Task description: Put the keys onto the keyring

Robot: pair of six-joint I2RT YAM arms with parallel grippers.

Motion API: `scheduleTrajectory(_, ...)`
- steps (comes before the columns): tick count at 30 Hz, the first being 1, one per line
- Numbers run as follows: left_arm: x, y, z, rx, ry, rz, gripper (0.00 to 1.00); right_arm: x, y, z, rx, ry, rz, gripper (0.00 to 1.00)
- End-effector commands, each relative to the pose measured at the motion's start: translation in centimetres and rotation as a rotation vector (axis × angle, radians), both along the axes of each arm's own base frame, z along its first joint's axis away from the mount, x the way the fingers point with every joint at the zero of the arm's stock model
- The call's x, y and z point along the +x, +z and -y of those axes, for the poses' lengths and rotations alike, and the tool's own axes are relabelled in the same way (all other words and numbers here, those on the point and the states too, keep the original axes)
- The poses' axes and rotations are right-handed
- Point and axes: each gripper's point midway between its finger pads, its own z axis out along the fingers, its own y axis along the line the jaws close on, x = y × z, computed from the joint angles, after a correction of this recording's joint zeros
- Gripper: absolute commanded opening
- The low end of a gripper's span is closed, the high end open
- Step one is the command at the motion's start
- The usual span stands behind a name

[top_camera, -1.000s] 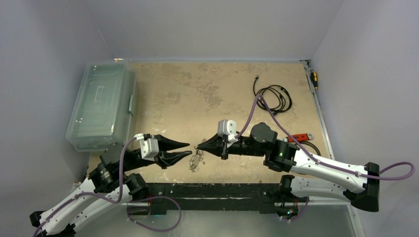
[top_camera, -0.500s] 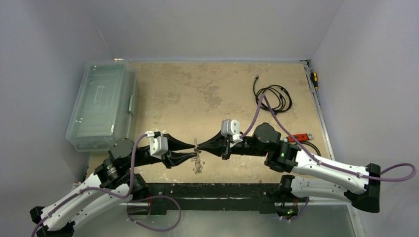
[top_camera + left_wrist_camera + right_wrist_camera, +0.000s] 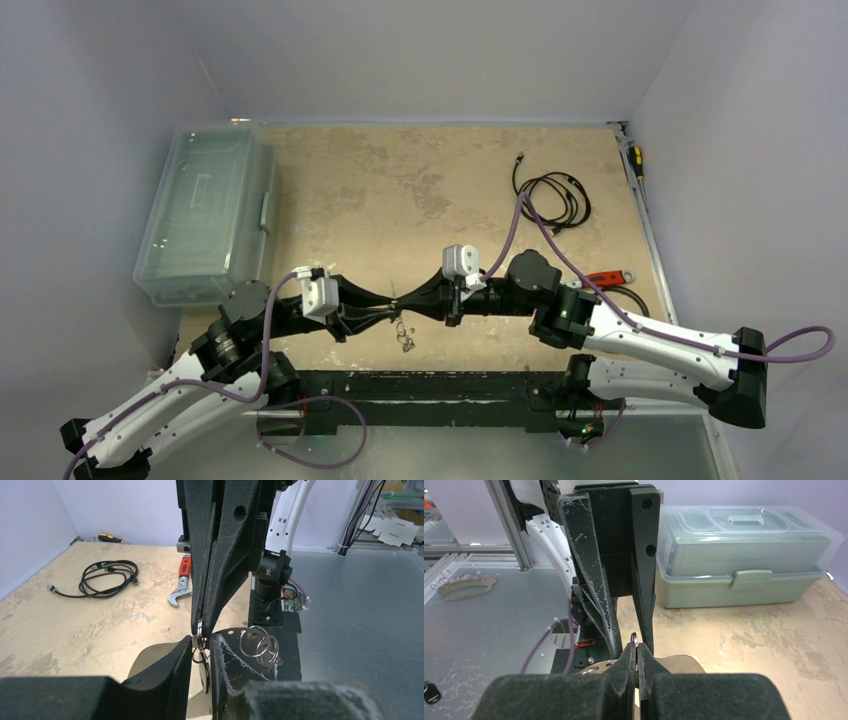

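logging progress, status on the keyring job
Right gripper shut on a small ring. Left gripper slightly open, straddling that ring. Crescent keyring lies apart, untouched. Wrench, cable far off.

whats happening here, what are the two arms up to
The two arms meet tip to tip above the near edge of the table. The right gripper is shut on a small metal ring, with more wire loops hanging by it. The left gripper has its fingers either side of that ring, a gap showing.

Bright, even light; soft-focus wrist-view foregrounds.
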Motion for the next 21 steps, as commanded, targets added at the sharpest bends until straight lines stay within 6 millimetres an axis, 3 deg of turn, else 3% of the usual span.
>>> scheduleTrajectory(1, -0.2, 1.2, 0.1, -0.033, -0.011, 0.023, 0.15, -0.6, 2.5, 0.1, 0.094, 0.028, 0.033, 0.0)
scheduleTrajectory(4, -0.2, 1.1, 0.1, -0.029, -0.014, 0.02, 0.01, -0.8, 2.7, 0.1, 0.104, 0.037, 0.023, 0.0)
scheduleTrajectory(15, 0.2, 1.3, -0.5, -0.018, 0.025, 0.037, 0.0, -1.2, 2.1, 0.1, 0.097, 0.053, -0.005, 0.0)
scheduleTrajectory(21, 0.0, 1.1, -0.3, -0.006, 0.005, 0.035, 0.0, -0.4, 0.8, 0.5, -0.019, 0.009, 0.013, 0.27)
